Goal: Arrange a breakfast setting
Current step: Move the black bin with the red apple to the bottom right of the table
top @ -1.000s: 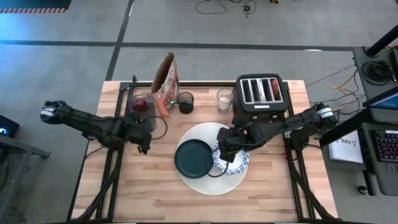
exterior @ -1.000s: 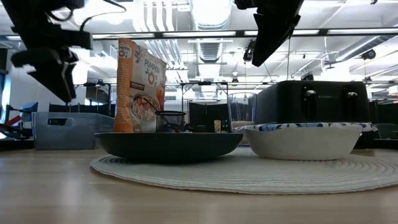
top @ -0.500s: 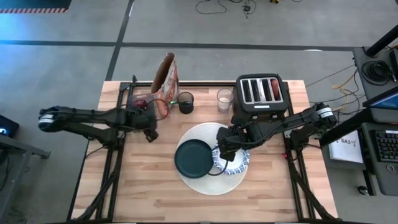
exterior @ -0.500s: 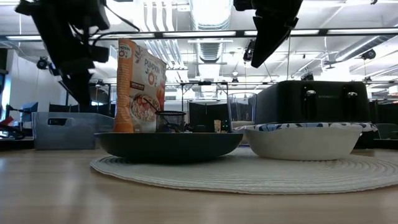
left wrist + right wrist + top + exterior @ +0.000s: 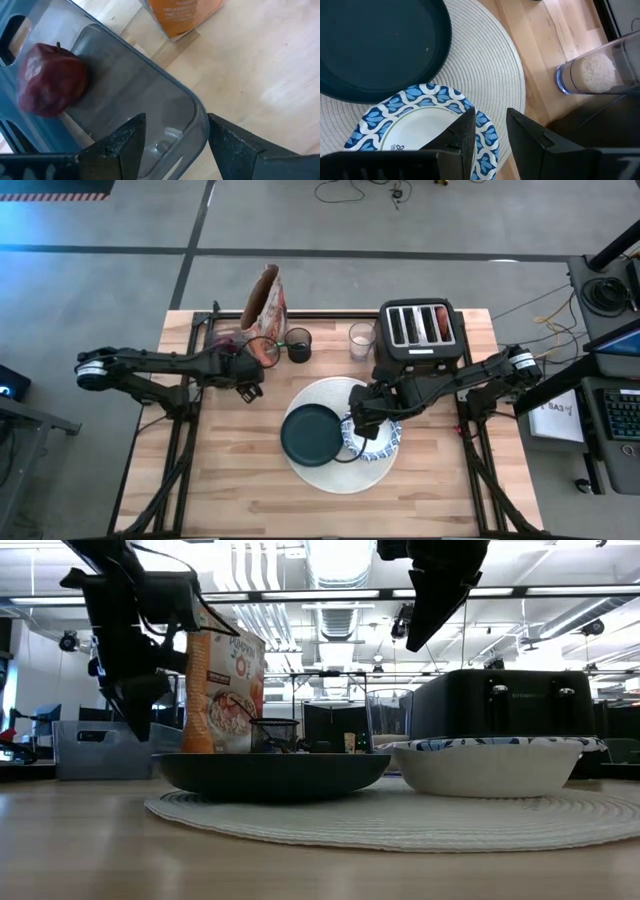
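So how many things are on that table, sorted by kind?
Dishes: 2, the dark green plate and the patterned bowl.
Mats: 1, the round white mat.
Cups and glasses: 2, the dark cup and the clear glass.
Food: 2, the red apple and the cereal bag.
Bins: 1, the bin.
Appliances: 1, the toaster.
Total: 9

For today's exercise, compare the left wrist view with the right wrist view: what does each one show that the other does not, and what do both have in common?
Only the left wrist view shows the red apple lying in a grey-blue bin, with the bottom of an orange bag beyond it. The left gripper is open above the bin's corner.

Only the right wrist view shows the dark green plate and the blue-and-white bowl side by side on the round white mat, plus a clear glass. The right gripper hangs over the bowl's rim.

Both show the bare wooden table.
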You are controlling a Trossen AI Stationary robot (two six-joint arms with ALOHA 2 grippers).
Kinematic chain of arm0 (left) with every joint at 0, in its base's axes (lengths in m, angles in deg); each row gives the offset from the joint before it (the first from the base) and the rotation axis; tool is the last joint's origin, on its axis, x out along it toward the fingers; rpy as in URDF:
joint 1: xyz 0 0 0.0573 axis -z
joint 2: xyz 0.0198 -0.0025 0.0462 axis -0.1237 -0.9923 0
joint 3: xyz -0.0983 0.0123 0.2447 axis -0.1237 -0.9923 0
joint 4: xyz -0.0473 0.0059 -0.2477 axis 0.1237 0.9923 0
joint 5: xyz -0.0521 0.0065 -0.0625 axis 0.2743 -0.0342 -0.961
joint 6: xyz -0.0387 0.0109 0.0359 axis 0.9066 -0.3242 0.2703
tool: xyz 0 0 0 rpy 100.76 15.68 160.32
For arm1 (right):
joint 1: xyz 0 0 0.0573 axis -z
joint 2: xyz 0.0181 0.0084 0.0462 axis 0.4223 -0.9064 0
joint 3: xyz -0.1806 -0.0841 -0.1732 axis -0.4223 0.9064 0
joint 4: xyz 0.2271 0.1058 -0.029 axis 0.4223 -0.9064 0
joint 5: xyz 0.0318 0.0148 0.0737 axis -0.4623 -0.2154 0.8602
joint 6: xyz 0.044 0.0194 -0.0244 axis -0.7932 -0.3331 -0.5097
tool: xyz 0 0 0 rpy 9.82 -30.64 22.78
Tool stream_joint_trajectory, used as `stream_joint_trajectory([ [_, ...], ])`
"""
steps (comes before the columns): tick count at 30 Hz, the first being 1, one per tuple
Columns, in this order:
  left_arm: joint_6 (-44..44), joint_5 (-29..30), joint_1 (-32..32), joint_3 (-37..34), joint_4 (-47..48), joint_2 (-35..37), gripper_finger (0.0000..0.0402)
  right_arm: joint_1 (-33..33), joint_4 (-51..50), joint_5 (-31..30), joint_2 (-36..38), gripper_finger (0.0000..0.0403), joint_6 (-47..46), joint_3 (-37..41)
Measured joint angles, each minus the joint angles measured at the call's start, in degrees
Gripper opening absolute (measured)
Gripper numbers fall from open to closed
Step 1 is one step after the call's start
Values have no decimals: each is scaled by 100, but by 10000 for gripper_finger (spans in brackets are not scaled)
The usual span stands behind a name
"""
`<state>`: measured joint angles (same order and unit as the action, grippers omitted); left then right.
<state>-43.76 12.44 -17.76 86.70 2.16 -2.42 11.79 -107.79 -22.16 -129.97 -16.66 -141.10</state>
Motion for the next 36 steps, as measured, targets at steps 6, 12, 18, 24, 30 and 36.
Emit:
stream_joint_trajectory([
  [6, 46, -106, 2, -4, -37, -178, 183, 0, -4, 2, 0, 92, 6, 17],
  [12, 3, -534, 4, -4, -40, -223, 126, 0, -11, 2, 0, 84, 8, 32],
  [18, -32, -952, 9, -4, -38, -160, 39, 0, -9, 2, 0, 89, 8, 32],
  [24, -40, -1435, 82, -4, -31, 1, 8, 0, -9, 2, 0, 89, -6, 32],
  [30, 62, -2088, 519, 46, 99, 257, 2, 0, -24, 4, 0, 78, -1, 32],
  [36, 607, -2125, 1419, 427, 624, 485, 0, 0, -28, 2, 0, 75, 6, 32],
])
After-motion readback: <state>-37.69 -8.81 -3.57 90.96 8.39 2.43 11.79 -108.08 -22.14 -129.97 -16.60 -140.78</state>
